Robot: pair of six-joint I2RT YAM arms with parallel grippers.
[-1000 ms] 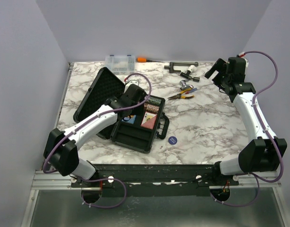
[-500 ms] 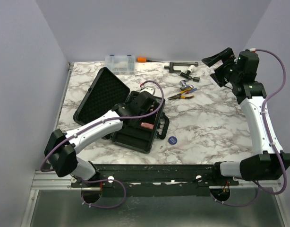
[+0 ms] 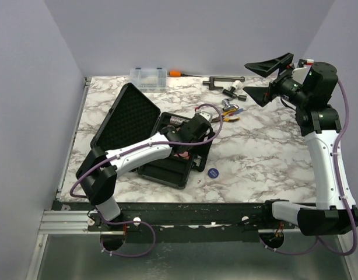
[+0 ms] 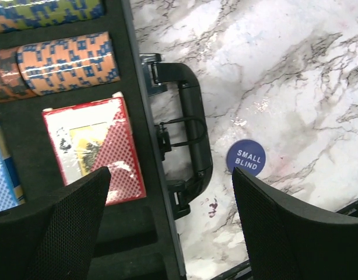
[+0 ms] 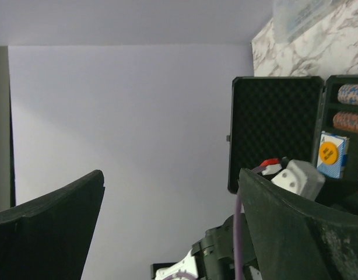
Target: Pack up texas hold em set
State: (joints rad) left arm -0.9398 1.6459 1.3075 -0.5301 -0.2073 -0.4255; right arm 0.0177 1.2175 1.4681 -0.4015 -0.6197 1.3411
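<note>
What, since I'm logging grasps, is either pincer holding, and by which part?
Nothing. The left pincer is open above the case handle; the right pincer is open in the air, empty.

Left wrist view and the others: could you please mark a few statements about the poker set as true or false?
1. The blue SMALL BLIND disc lies inside the case. False: it lies on the table, beside the handle.
2. The lid is open. True.
3. The red card deck sits in a compartment of the case. True.
4. The right gripper is shut on something. False: its fingers are apart with nothing between them.
5. The left gripper is open. True.
</note>
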